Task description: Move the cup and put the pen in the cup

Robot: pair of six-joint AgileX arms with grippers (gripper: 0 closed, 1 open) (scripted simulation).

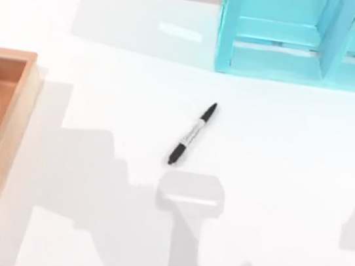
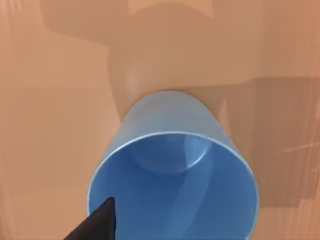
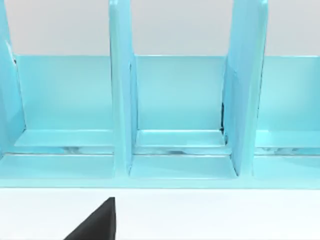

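Here, the left gripper (image 2: 97,222), its grip impossible to judge, hangs over the plain blue cylindrical cup (image 2: 172,175) standing upright in the brown wooden tray (image 1: 7,122), probably readying a lift; the slim black-capped marker pen (image 1: 192,134) lies right of that tray.

Smooth plastic cup (image 2: 172,165), wooden tray (image 1: 7,132)

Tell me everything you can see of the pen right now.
The pen is a slim marker with a grey-white barrel bearing small dark print, a black cap and a black end. It lies flat on the white table near the middle, slanted, one black end toward the turquoise shelf, the other toward the near edge. Nothing touches it.
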